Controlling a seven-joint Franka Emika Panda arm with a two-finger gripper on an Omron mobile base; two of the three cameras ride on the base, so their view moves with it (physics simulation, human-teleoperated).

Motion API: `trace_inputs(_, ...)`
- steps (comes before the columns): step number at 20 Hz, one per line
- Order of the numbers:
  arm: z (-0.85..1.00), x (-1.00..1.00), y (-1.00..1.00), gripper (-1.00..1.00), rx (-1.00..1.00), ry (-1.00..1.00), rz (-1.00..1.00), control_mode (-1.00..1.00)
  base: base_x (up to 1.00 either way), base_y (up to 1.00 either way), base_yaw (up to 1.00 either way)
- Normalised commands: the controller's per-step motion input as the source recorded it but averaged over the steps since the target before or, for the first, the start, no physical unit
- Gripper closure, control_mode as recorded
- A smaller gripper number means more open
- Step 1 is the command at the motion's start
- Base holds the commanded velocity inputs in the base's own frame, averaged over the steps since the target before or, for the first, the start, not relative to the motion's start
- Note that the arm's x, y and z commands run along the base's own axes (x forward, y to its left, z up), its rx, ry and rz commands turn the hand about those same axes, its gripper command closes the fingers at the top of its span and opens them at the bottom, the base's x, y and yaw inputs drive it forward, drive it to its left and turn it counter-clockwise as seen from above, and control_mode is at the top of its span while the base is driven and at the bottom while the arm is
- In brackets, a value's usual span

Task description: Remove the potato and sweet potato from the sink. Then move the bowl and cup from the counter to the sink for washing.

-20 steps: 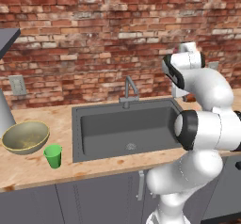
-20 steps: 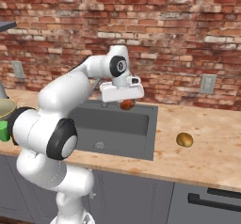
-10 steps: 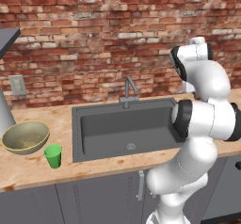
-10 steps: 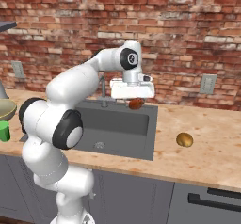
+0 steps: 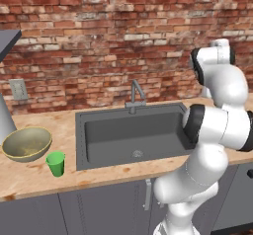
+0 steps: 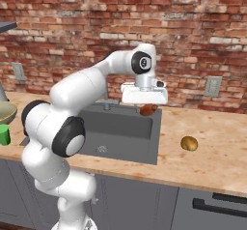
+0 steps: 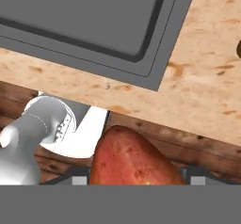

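While clamped in the gripper (image 6: 147, 109), sweet potato (image 6: 147, 110) held above sink (image 6: 144, 149) right rim; potato (image 6: 189, 143) on counter (image 6: 212, 161) right of it.

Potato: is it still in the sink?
No, the potato lies on the counter right of the sink.

Arm swung sweet potato (image 6: 147, 109) right, toward counter (image 6: 207, 151).

One potato (image 6: 189, 143); one sweet potato (image 6: 147, 109); one bowl (image 5: 27, 142); one cup (image 5: 56, 163).
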Motion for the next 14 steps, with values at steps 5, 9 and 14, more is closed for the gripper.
trace_inputs(5, 0.0, -0.06, -0.26, 1.0, 0.02, -0.06, 0.0, -1.0, 0.0, 0.0, 0.0)
trace_inputs(9, -0.02, -0.03, -0.2, 1.0, 0.02, -0.11, 0.0, -1.0, 0.0, 0.0, 0.0)
trace_inputs(14, -0.01, -0.02, -0.22, 1.0, 0.02, -0.17, 0.0, -1.0, 0.0, 0.0, 0.0)
